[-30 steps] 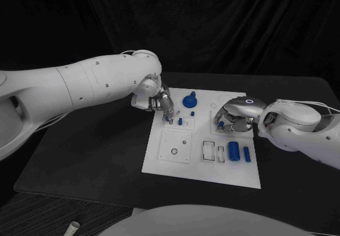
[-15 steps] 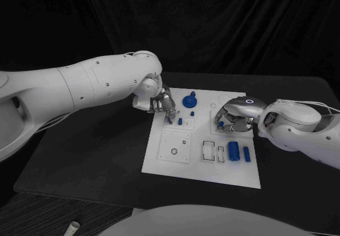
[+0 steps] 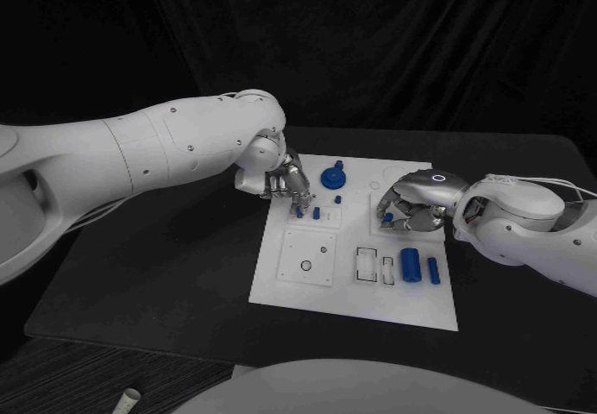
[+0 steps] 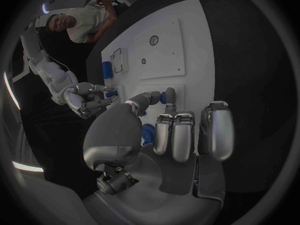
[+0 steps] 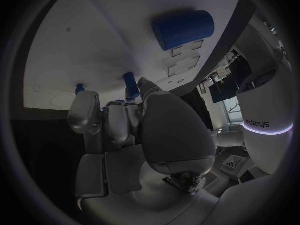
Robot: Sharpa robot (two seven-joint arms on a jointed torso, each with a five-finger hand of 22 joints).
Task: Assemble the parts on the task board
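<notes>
Near edge of the white task board lay closest, bare toward six o'clock. Just beyond, at the board's four o'clock, two blue cylinders lay side by side beside a pair of rectangular slots; at eight o'clock, a square plate with a round hole.

Further in, at three o'clock of the board, right hand hung low over a square plate, fingers curled in around a small blue part; seen from the right wrist, fingertips touched a blue peg standing on the board.

Across at ten o'clock, left hand pointed down, thumb and a finger pinching a small blue pin against the board.

Farthest, near twelve o'clock, stood a blue knob.
</notes>
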